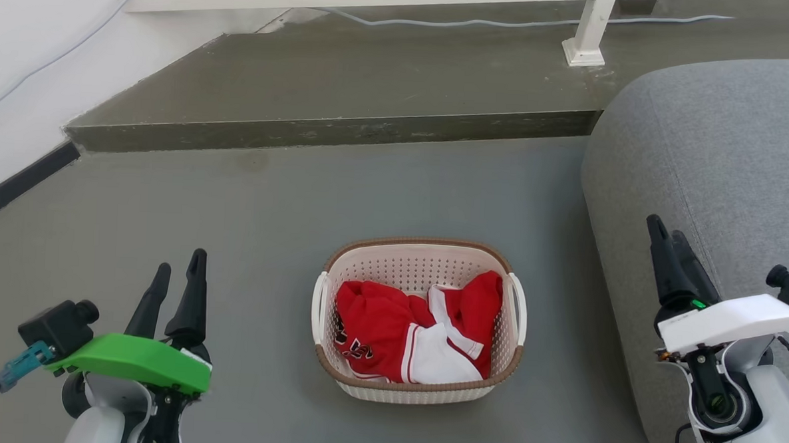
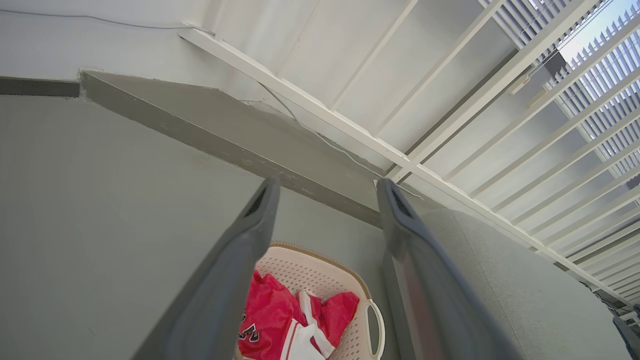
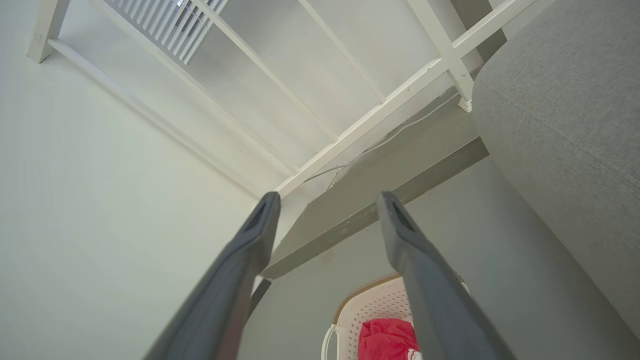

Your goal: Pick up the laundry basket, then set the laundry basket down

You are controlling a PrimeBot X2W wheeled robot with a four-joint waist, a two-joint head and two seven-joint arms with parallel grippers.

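The laundry basket [image 1: 422, 254] stands on the grey floor in the middle of the head view, cream-white and perforated, with a brown rim and white loop handles on both sides. Red and white clothes [image 1: 416, 332] lie inside it. My left gripper [image 1: 178, 272] is open at the lower left, well apart from the basket. My right gripper [image 1: 668, 235] is at the right, in front of the sofa, its fingers close together in that view. In the left wrist view the basket [image 2: 320, 267] lies between my open left gripper [image 2: 327, 192] fingers. In the right wrist view the basket [image 3: 370, 305] is below my open right gripper [image 3: 325, 202].
A grey sofa [image 1: 723, 162] fills the right side, close to the basket and my right arm. A raised grey step [image 1: 332, 129] runs across the back, with a white railing post [image 1: 586, 37] and a cable [image 1: 443, 20] on it. A white wall [image 1: 22, 65] is at the left.
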